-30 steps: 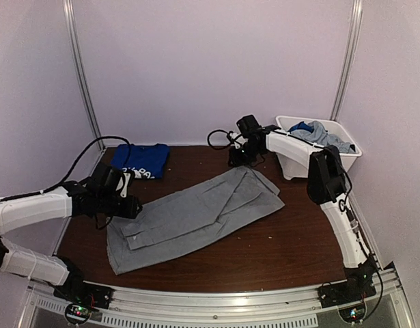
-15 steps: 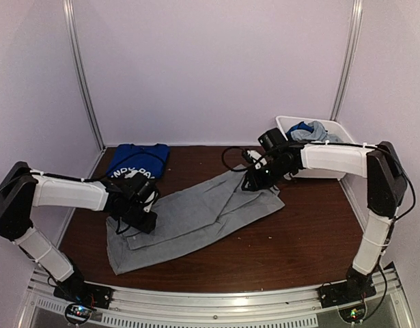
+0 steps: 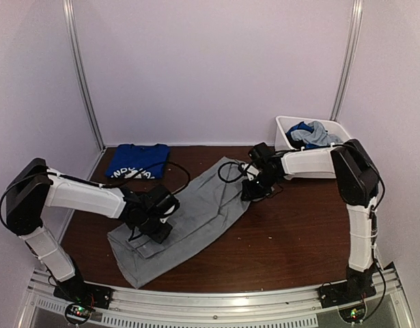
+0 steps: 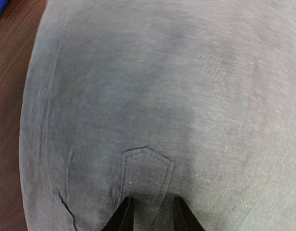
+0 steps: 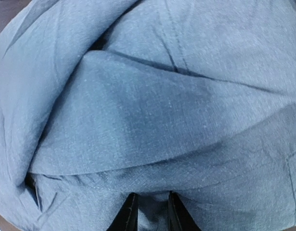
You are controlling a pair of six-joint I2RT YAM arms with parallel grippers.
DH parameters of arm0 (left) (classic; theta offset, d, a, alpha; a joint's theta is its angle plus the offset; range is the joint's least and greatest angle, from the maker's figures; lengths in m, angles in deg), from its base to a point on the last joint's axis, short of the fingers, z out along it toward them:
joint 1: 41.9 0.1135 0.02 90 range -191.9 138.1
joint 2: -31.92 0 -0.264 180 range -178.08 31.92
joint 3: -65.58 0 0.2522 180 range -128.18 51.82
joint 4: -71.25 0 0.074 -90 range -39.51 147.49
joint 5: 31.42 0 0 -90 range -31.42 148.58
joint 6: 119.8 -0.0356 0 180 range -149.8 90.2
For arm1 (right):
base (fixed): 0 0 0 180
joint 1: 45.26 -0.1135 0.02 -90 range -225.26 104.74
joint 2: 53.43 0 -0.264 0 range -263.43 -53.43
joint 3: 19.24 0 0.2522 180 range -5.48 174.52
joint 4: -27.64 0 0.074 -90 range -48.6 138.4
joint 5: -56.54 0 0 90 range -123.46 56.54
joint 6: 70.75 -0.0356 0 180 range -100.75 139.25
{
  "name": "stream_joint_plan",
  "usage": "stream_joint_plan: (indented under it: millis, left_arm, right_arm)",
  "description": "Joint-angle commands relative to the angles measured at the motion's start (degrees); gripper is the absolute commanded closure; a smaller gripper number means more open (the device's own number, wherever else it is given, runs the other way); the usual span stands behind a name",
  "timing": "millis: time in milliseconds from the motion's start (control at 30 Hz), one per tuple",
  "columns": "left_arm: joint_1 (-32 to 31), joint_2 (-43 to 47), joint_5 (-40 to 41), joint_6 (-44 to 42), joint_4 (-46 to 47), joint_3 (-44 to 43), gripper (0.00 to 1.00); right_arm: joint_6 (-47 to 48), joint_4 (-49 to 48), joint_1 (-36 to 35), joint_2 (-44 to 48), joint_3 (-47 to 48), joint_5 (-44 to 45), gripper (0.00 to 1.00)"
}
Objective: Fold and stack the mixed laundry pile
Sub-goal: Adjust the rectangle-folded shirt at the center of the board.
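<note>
What moved: Since the earlier frame both arms have swung in over the grey garment (image 3: 189,215), and its right side has been pulled across, so it lies narrower now.
Top view: The grey garment lies slanted on the brown bench (image 3: 298,232). The left gripper (image 3: 157,229) sits low on its near left part. The right gripper (image 3: 254,188) is at its far right edge. A folded blue shirt (image 3: 136,162) rests at the back left, well apart. More of the laundry pile (image 3: 312,133) waits in the white bin (image 3: 346,140) at the back right.
Left wrist view: The left gripper (image 4: 150,211) has its fingers a little apart, with grey cloth under them. It rests on the cloth beside a stitched patch (image 4: 147,171).
Right wrist view: The right gripper (image 5: 150,209) also has its fingers close, with grey cloth under them.
Step now: I think they are turning the grey garment on the bench to straighten it.
Next move: Keep turning the garment until it lies straight.
Only some views show: The bin shows only from the top.
</note>
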Motion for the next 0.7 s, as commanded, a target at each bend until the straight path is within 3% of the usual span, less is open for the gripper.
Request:
stream_joint_plan:
  millis: [0,233,300,400,500,667]
  left_arm:
    - [-6.5,-5.6,-6.1,0.1,0.2,-1.2,0.7]
    - [-14.5,-14.7,-17.2,6.5,12.3,-13.2,0.66]
    - [-14.4,-13.1,-16.2,7.3,13.4,-14.8,0.64]
    - [-13.4,-7.9,-11.4,6.8,13.1,-14.6,0.6]
    - [-10.6,-3.1,-12.1,7.7,15.2,-11.1,0.57]
    - [-6.7,-0.3,-11.8,8.8,16.3,-6.6,0.55]
  right_arm:
    - [2.9,5.5,2.5,-11.7,11.1,6.5,0.79]
    - [6.2,14.3,3.2,-27.1,44.8,1.9,0.79]
    - [6.7,15.5,3.3,-26.8,48.2,-0.5,0.77]
    - [7.2,13.8,3.3,-20.1,43.6,-2.3,0.68]
    - [6.6,8.8,3.2,-10.4,32.2,-4.3,0.62]
    - [2.3,2.4,2.9,2.0,15.3,-11.3,0.59]
